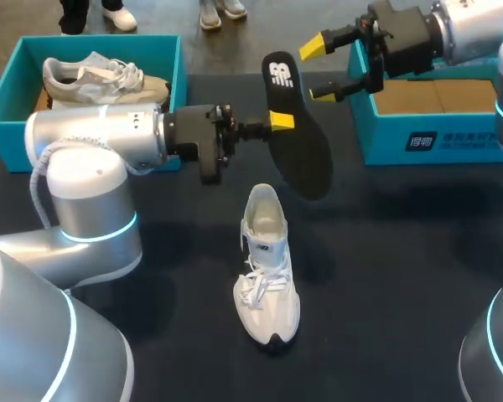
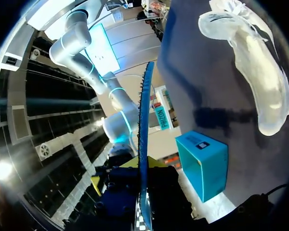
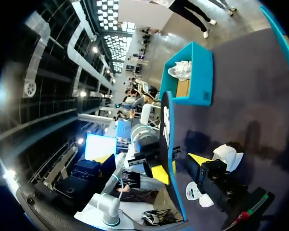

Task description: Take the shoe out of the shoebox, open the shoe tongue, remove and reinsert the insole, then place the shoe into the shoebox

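The dark table (image 1: pixel 386 276) carried three things set well apart. A white shoe (image 1: pixel 267 268) stood upright on its sole near the middle, laces up, with its toe toward the near edge and its open heel end toward the far side. A teal shoebox (image 1: pixel 8 100) sat at the far left corner, and a second teal shoebox (image 1: pixel 419 138) sat at the far right, both open-topped.
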You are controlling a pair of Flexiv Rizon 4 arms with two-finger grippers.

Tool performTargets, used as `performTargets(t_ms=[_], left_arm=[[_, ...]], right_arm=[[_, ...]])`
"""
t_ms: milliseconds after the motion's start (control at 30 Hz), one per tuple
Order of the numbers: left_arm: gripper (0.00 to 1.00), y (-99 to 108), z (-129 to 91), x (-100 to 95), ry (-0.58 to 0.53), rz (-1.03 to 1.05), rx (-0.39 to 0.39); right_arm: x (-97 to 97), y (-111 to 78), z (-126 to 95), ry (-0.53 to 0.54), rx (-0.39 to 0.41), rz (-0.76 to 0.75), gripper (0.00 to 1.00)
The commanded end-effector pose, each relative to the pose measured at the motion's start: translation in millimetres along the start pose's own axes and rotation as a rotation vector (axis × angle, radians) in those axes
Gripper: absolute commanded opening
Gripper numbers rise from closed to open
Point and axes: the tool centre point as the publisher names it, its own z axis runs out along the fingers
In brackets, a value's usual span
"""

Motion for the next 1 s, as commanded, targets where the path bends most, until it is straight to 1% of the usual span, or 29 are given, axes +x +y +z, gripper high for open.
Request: performTargets(t_ms=[33, 133, 300, 433, 633, 800, 1000], left_arm=[[0.00, 2.8, -16.0, 11.4, 0.010, -0.015, 0.012], [0.00, 3.8, -21.7, 19.4, 0.005, -0.029, 0.032], [0.00, 3.7, -25.2, 29.4, 0.009, -0.031, 0.073], [0.00, 6.2, -23.8, 37.7, 0.025, -0.042, 0.072], [0.00, 9.4, -19.3, 46.7, 0.048, -0.062, 0.070], [0.00, 10.6, -16.7, 49.7, 0.053, -0.074, 0.071], [0.00, 13.1, -16.0, 51.2, 0.060, -0.092, 0.062]], right_arm=[[9.3, -26.6, -14.5, -0.082, -0.051, -0.005, 1.00], [12.4, -34.7, -20.1, -0.143, -0.055, 0.005, 1.00], [21.2, -44.2, -26.1, -0.293, -0.047, 0.030, 1.00], [31.6, -49.6, -26.3, -0.405, -0.035, 0.042, 1.00], [47.4, -53.6, -17.7, -0.542, -0.010, 0.051, 1.00], [54.8, -55.9, -8.9, -0.643, 0.014, 0.055, 1.00], [65.4, -57.0, 1.8, -0.750, 0.011, 0.042, 1.00]])
